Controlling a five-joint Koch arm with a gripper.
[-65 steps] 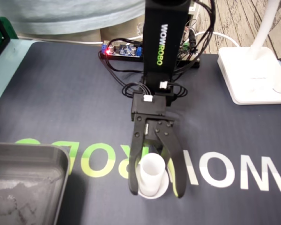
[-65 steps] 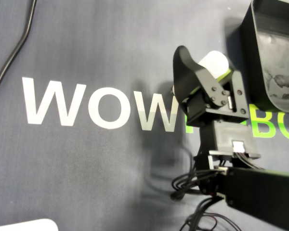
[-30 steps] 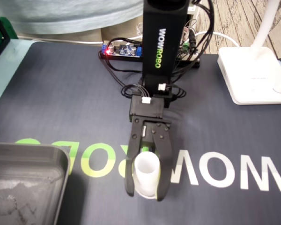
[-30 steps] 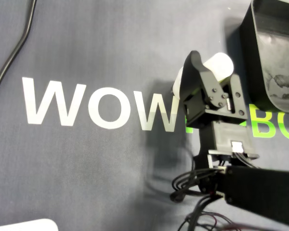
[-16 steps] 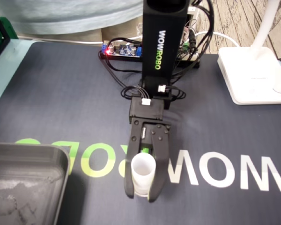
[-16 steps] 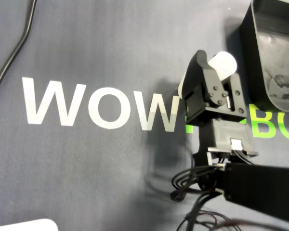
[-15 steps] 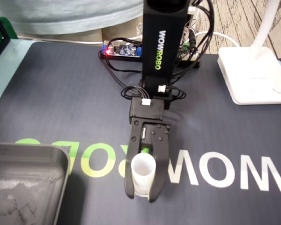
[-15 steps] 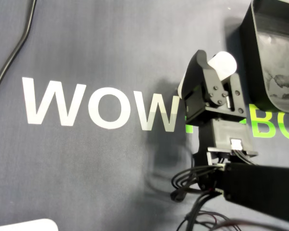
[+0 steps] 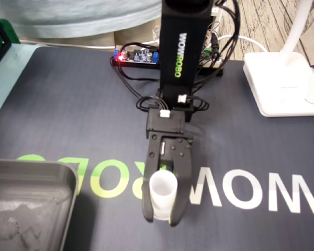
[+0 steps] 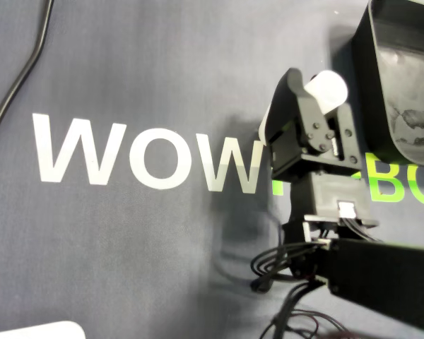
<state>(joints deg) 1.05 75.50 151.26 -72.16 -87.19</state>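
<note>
Small white plastic cup (image 9: 163, 189): upright — near grey metal tray (image 9: 36, 166).
Black plastic gripper (image 9: 161, 218): jaws pinched tight onto cup's sides.

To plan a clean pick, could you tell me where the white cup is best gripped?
Grip the white cup across its round wall at mid-height, coming in low from the side of the arm, one jaw on each flank. It stands upright and is round, so side-on jaws meet opposite faces. The gripper holds it so.
</note>
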